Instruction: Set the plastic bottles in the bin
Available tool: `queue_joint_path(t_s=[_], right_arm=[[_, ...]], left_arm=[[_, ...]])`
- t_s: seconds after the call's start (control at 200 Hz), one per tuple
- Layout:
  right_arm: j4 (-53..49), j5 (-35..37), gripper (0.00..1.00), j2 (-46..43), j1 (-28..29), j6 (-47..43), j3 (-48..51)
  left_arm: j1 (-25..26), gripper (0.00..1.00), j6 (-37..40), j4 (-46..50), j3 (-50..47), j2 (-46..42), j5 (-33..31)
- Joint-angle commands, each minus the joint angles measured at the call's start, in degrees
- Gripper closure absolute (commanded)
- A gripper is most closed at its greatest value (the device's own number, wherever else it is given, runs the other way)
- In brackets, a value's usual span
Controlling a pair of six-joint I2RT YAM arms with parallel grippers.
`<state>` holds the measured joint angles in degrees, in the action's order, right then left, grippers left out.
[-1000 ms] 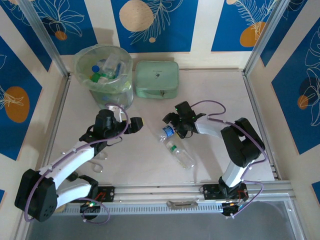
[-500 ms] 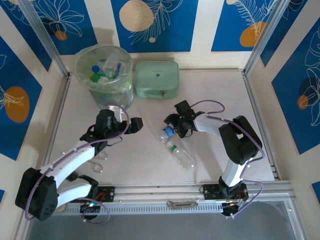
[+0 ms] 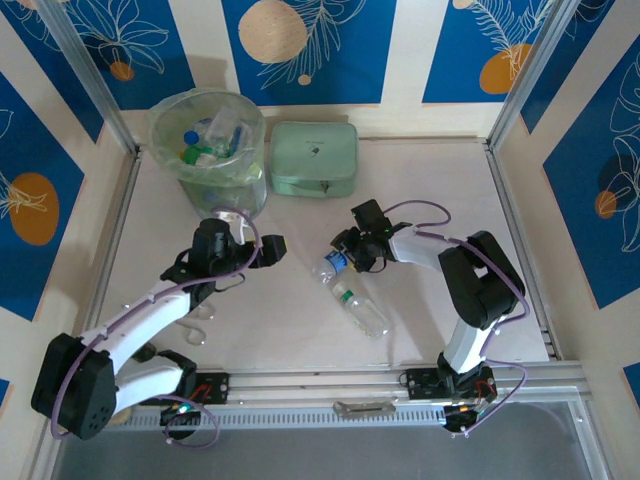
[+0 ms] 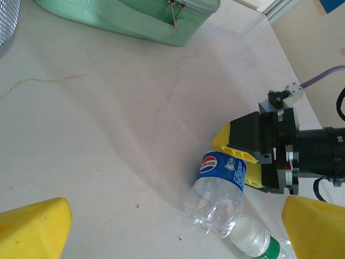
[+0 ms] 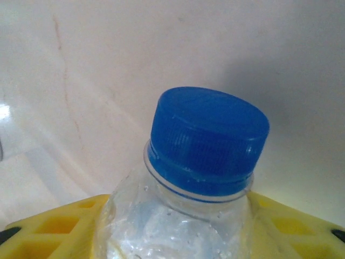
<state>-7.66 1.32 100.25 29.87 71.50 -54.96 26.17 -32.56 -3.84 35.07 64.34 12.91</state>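
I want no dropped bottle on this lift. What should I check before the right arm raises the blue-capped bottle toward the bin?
1. Grip: the right gripper has its yellow pads against both sides of the clear plastic bottle with blue cap and blue label: ok.
2. Grip point: on the upper part, just below the cap: ok.
3. Neighbour: the clear bottle with white cap and green label lies right at its base and might get dragged: cannot tell.
4. Left gripper: open, empty, but close beside the route: not ok.
5. Round translucent pale-green bin: upright, mouth open: ok.
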Motion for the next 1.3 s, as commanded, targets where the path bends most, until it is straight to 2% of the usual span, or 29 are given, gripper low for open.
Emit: queue_joint_path(t_s=[0.0, 0.31, 0.535, 0.865, 1.03, 1.296], right_arm=[[9.0, -2.3, 0.52, 0.6, 0.3, -2.2, -1.6], [9.4, -6.6, 0.55, -5.0, 0.0, -7.1, -3.6], [7.3, -10.4, 0.55, -8.9, 0.5, -10.4, -3.9], [5.0, -10.1, 0.55, -13.5, 1.4, -12.8, -2.6], [4.7, -10.0, 0.55, -14.5, 1.5, -13.5, -2.6], [4.7, -10.2, 0.55, -15.0, 1.4, -13.3, -1.7]], left_arm=[[0.5, 0.00, -0.3, 0.1, 2.8, 1.3, 2.1], [2.9, 0.00, 0.1, -2.9, 5.3, 5.0, 9.7], [5.2, 0.00, 0.7, -3.2, 8.2, 9.5, 12.0], [9.4, 0.01, 0.1, -4.8, 13.2, 16.3, 14.5], [10.6, 0.09, -0.4, -5.2, 15.0, 19.2, 15.4], [10.8, 0.32, -0.4, -5.7, 15.2, 19.0, 14.1]])
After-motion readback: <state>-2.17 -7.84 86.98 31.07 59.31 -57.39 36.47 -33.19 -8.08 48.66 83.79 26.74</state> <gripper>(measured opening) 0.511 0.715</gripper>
